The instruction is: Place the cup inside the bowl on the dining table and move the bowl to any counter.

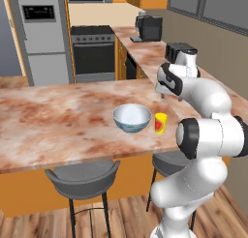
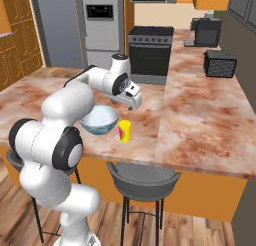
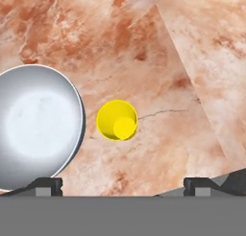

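Jaws spread apart and empty hover above the cup (image 3: 117,120), whose red mark is unreadable, beside the bowl (image 3: 38,127).

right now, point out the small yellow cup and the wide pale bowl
small yellow cup (image 3: 117,120): hand view, its open inside.
wide pale blue-white glossy bowl (image 1: 131,117): left base view, its hollow inside.

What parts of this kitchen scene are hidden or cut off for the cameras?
- Bowl: hand view, left side cut off by the picture edge.
- Bowl: right base view, left rim hidden behind the arm.
- Cup: hand view, seen from above, so its side is hidden.
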You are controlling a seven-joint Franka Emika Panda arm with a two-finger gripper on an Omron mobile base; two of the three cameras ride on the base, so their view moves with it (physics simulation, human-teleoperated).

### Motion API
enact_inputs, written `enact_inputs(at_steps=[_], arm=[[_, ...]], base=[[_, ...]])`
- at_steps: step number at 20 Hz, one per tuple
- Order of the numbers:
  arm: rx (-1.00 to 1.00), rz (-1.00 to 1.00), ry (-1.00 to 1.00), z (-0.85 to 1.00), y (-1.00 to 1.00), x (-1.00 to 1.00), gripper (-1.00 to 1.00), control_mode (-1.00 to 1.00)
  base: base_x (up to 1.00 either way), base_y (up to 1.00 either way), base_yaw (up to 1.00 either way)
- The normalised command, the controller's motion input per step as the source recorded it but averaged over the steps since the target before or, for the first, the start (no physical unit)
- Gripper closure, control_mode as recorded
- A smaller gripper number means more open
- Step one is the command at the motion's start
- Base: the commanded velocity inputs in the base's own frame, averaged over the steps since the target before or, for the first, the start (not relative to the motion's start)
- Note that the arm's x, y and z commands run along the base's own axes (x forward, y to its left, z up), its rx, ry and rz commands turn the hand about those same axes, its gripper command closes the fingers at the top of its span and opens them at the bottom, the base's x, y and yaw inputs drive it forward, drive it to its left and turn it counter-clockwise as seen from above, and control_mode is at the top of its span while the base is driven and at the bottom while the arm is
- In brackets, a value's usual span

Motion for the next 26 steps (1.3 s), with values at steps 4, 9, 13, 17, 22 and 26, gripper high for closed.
enact_inputs(at_steps=[4, 9, 13, 17, 22, 26], arm=[[0.00, 0.01, 0.00, -0.01, 0.00, 0.13, -1.00, -1.00], [0.00, 0.03, 0.00, 0.00, -0.04, 0.31, -1.00, -1.00], [0.00, 0.03, 0.00, 0.00, -0.06, 0.23, -1.00, -1.00], [0.00, 0.04, 0.00, 0.00, -0.08, 0.01, -1.00, -1.00], [0.00, 0.04, 0.00, -0.04, -0.11, 0.04, -1.00, -1.00], [0.00, 0.03, 0.00, -0.07, -0.07, 0.00, -1.00, -1.00]], base=[[0.00, 0.00, 0.00], [0.00, 0.00, 0.00], [0.00, 0.00, 0.00], [0.00, 0.00, 0.00], [0.00, 0.00, 0.00], [0.00, 0.00, 0.00]])
